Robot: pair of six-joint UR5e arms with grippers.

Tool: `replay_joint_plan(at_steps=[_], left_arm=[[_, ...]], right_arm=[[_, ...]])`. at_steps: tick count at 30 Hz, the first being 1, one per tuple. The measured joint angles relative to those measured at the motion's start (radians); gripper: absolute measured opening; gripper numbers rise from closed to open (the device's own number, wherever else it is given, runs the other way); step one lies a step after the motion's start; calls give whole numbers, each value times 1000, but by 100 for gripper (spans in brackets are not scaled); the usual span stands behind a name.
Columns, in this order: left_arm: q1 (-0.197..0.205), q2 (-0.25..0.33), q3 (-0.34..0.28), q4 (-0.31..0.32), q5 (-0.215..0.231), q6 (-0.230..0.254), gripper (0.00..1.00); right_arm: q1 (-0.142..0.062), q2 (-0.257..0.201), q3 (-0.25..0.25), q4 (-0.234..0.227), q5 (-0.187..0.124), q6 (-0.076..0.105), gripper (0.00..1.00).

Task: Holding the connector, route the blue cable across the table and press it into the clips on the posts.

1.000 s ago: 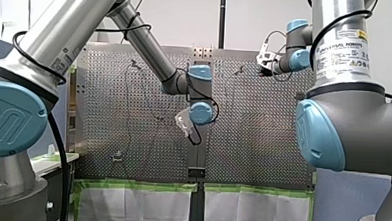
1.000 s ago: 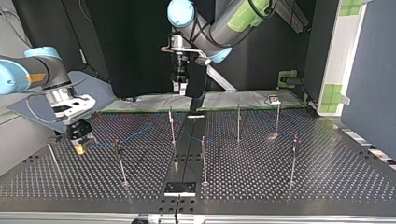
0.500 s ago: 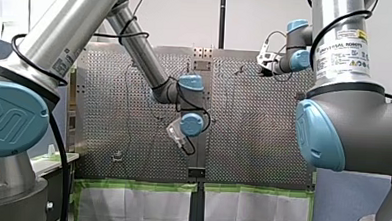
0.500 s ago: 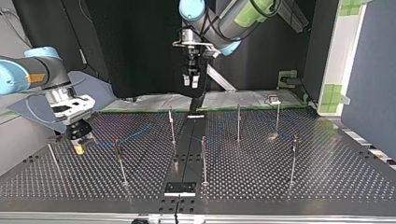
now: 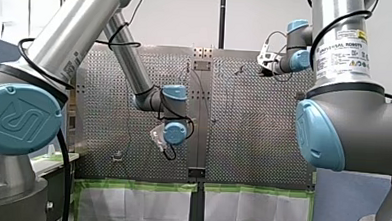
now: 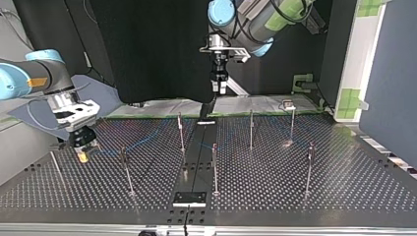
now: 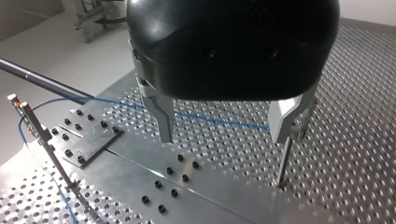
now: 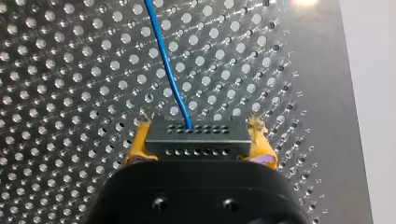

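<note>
Yellow-padded, my right end effector (image 8: 200, 137) clamps the dark grey rectangular connector (image 8: 196, 145); its thin blue cable (image 8: 169, 70) crosses the perforated metal desk (image 8: 60, 70), lettered K–T. My left end effector (image 7: 224, 133) hangs open. White arm label (image 5: 343, 49): UNIVERSAL ROBOTS.

My left arm enters the top view at its upper edge, right of centre, wrist turned straight down, its black claw (image 6: 219, 88) hanging high over the bench (image 6: 295, 189) with metal fingers (image 7: 164, 122) spread wide and nothing between them. My right arm enters at that view's middle left; its claw (image 6: 83, 153) sits low, yellow pads (image 8: 139, 142) clamped on the connector (image 8: 196, 140).
</note>
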Motion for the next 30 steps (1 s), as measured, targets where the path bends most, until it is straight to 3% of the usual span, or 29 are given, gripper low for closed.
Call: replay_joint_plan(at_steps=[11, 19, 30], left_arm=[[102, 0, -102, 102, 102, 95, 100], [175, 0, -177, 135, 177, 64, 100], [168, 0, -268, 128, 268, 42, 100]], right_arm=[[0, 1, 0, 3, 0, -1, 0], [-2, 1, 0, 4, 12, -2, 0], [-5, 1, 0, 5, 29, -1, 0]])
